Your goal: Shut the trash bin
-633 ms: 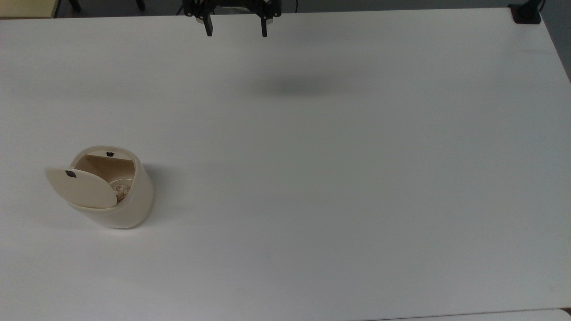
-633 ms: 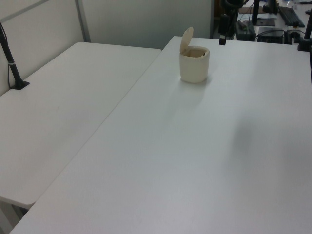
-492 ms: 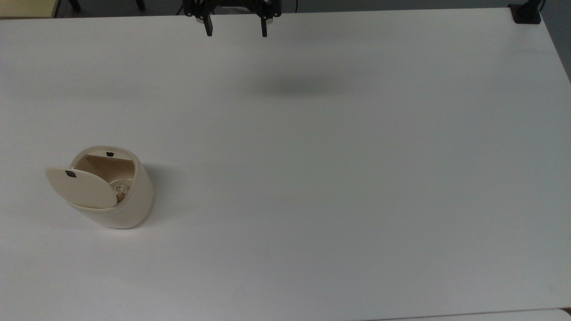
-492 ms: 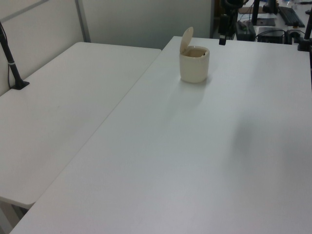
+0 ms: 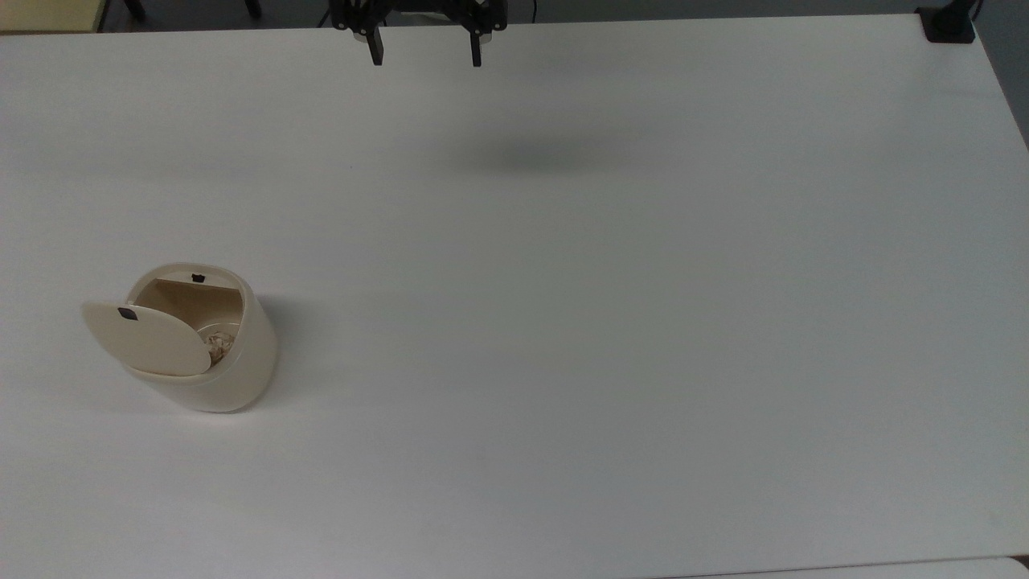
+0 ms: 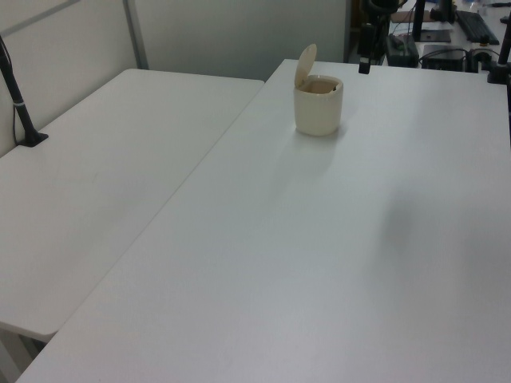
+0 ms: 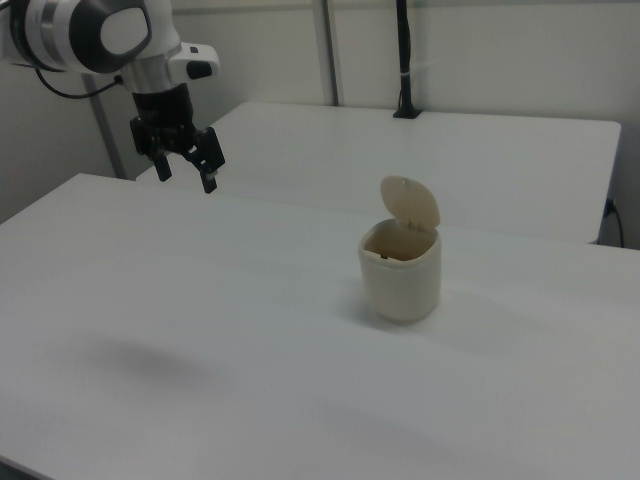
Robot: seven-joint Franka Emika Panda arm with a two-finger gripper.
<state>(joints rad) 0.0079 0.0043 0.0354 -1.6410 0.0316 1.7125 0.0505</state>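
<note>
The pincer is hanging spread and empty, well apart from the trash bin, whose lid is standing upright on its hinge, leaving its mouth open.

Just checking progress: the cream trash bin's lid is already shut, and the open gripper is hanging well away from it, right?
Not quite. The trash bin has its lid standing open, as the right view shows. The rest holds: the gripper is open and hangs well away from it.

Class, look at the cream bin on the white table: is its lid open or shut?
Open. The lid stands raised on its hinge above the trash bin, and the top view looks into the interior.
</note>
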